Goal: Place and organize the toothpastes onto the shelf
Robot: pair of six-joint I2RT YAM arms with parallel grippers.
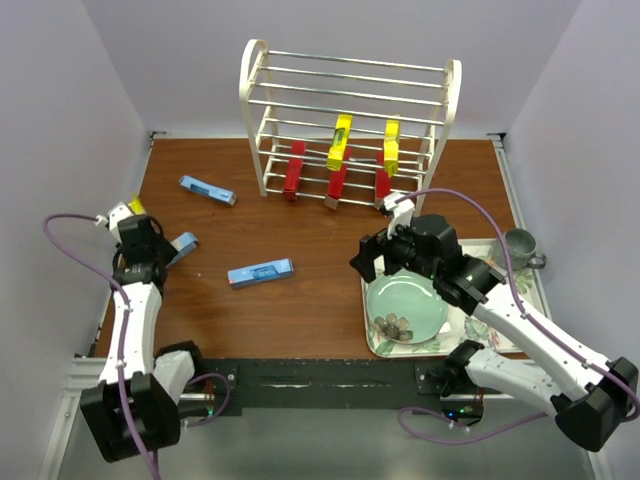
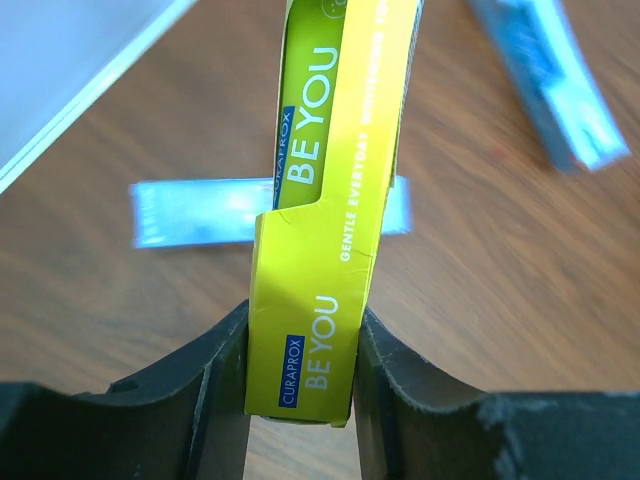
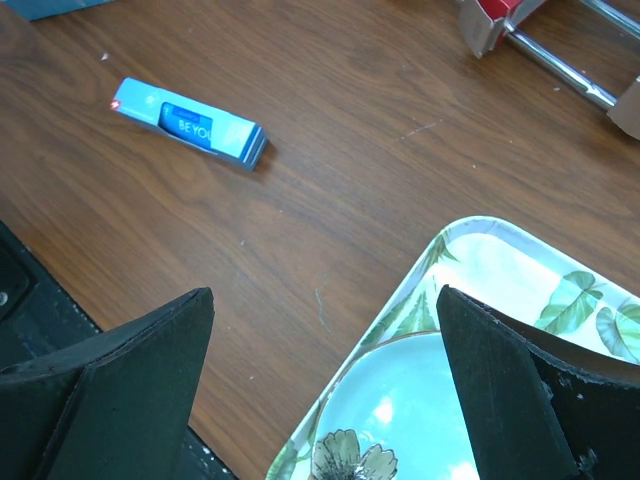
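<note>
The white wire shelf point(image 1: 350, 110) stands at the back. Three red toothpaste boxes point(image 1: 293, 172) and two yellow ones point(image 1: 340, 142) lean in its lower rungs. Three light blue boxes lie on the table: one at the far left point(image 1: 207, 189), one in the middle point(image 1: 260, 272), one beside the left arm point(image 1: 183, 245). My left gripper point(image 1: 132, 215) is at the table's left edge, shut on a third yellow box point(image 2: 330, 200), which it holds above the wood. My right gripper point(image 1: 372, 258) is open and empty above the tray's left rim point(image 3: 470, 250). The middle blue box point(image 3: 190, 122) lies to its left.
A floral tray point(image 1: 385, 345) at the front right holds a pale green plate point(image 1: 405, 300) and a grey mug point(image 1: 520, 245). White walls close in the table on the left, back and right. A red box end point(image 3: 490, 20) shows at the shelf's foot.
</note>
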